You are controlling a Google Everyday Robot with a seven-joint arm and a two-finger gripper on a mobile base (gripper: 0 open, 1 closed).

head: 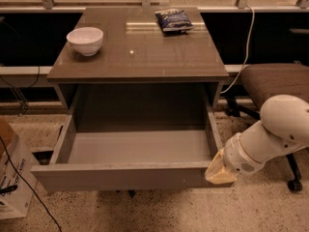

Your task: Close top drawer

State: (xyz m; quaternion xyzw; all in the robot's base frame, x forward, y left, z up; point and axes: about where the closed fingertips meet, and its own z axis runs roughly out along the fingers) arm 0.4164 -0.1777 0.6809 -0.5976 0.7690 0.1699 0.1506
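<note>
The top drawer [130,175] of a grey-brown cabinet is pulled far out toward me, with its pale grey inside empty. Its wide flat front panel runs along the lower part of the view. My gripper [218,170] is at the right end of the front panel, at the drawer's front right corner. It is wrapped in a tan cover and seems to touch the corner. The white arm [270,139] reaches in from the right.
A white bowl [85,40] and a dark snack bag [173,20] lie on the cabinet top [140,52]. A brown office chair [275,83] stands at the right, behind the arm. A cardboard box [12,178] and cables sit on the floor at the left.
</note>
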